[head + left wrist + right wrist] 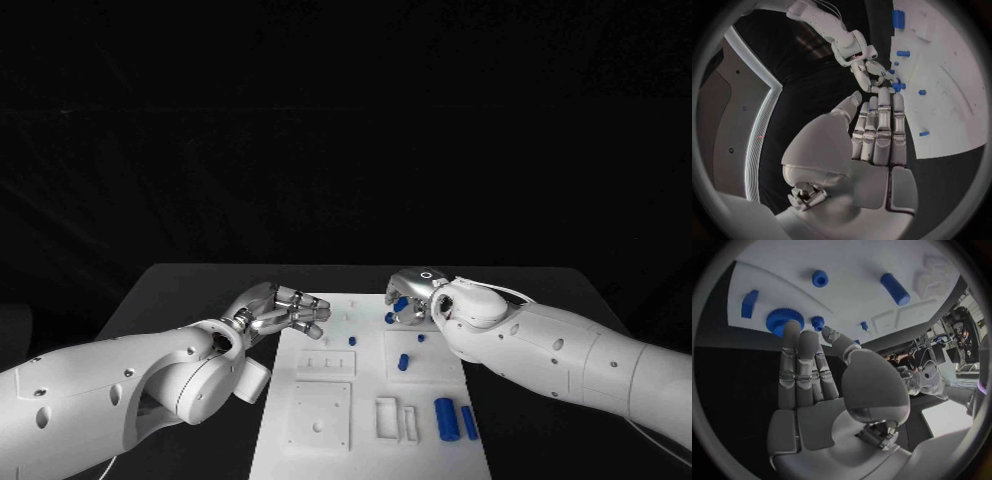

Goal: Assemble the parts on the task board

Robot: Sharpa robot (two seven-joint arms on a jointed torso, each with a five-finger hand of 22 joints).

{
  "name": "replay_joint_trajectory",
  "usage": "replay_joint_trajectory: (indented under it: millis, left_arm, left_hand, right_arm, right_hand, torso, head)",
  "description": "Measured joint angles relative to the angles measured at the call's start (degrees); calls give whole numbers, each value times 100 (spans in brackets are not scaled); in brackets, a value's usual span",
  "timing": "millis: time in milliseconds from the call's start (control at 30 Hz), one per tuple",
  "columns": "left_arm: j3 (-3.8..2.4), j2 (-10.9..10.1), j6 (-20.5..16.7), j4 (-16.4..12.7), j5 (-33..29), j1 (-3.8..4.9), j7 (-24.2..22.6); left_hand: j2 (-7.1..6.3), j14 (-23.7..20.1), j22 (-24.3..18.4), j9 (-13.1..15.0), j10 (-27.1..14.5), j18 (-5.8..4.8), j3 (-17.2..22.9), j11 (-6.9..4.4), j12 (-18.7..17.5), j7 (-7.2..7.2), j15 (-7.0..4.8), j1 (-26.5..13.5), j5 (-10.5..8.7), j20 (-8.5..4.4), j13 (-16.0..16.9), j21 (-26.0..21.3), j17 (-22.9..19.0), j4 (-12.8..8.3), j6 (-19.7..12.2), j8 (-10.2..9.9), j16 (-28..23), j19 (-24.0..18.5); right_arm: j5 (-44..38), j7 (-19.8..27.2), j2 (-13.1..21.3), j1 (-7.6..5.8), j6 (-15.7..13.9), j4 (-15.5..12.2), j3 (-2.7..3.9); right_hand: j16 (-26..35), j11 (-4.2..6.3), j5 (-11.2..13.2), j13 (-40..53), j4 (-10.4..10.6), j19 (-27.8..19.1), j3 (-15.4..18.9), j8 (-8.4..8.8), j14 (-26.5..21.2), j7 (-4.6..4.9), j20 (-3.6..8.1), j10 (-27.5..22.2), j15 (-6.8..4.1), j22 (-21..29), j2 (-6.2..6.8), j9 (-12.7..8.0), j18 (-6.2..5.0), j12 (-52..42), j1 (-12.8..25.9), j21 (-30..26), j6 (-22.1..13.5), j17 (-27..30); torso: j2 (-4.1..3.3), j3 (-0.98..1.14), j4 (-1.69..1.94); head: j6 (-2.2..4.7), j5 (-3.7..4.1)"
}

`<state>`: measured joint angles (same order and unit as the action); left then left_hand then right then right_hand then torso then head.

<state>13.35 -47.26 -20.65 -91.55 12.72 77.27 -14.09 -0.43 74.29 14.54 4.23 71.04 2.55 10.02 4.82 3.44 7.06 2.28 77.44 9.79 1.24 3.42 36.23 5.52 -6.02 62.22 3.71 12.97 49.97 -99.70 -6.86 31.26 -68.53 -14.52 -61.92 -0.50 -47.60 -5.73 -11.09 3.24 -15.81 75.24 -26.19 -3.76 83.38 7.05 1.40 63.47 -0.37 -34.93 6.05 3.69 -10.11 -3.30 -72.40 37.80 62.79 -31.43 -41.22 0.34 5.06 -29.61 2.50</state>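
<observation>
The white task board (325, 440) lies in the middle of the table. My right hand (414, 296) hovers over the board's far end with its fingers bent downward; one fingertip (791, 329) touches a blue gear (779, 319), and nothing is gripped. The gear (897, 86) sits just beyond my right hand (869, 70). My left hand (283, 311) is open beside the board's far left corner, fingers (879, 120) held straight and holding nothing. Two blue cylinders (447, 418) lie at the board's near right. Small blue pegs (404, 362) stand in mid-board.
Around the gear lie a blue block (749, 303), a blue knob (820, 278), a blue cylinder (895, 288) and a small peg (817, 321). White raised plates (317, 412) occupy the board's near left. Black table (173, 290) flanks the board.
</observation>
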Motion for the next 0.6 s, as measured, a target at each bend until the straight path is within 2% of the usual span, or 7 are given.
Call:
replay_joint_trajectory:
  millis: [367, 600]
  left_arm:
    - [-6, -19, 28, -26, 29, 15, 15]
    - [-9, -22, 37, -28, 42, 25, 23]
  left_hand:
    - [0, 0, -22, 0, 0, 0, 20, 0, 0, 0, 0, 1, 0, 0, 0, -24, -6, 20, 0, 0, 0, 0]
    - [-9, 1, -33, 1, 0, 0, 27, 0, 0, 0, -1, -9, 0, 2, -1, -24, -8, 27, 0, 0, -13, 3]
  right_arm:
    - [-83, -32, -48, 45, 12, 98, -1]
    - [-95, -32, -53, 57, 15, 98, -1]
  right_hand:
    - [-88, 52, 47, 0, 7, 53, -136, 0, -13, -48, 13, 94, -14, -273, 12, 0, 50, 0, 34, -105, 49, 0]
    - [-126, 106, 116, 7, 26, 98, -247, 0, -21, -26, 57, 312, -21, -444, -31, 0, 89, 0, 107, -110, 128, 9]
  torso:
    - [-98, -1, 46]
    - [-130, -1, 54]
  head:
    - [21, 37]
    - [21, 44]
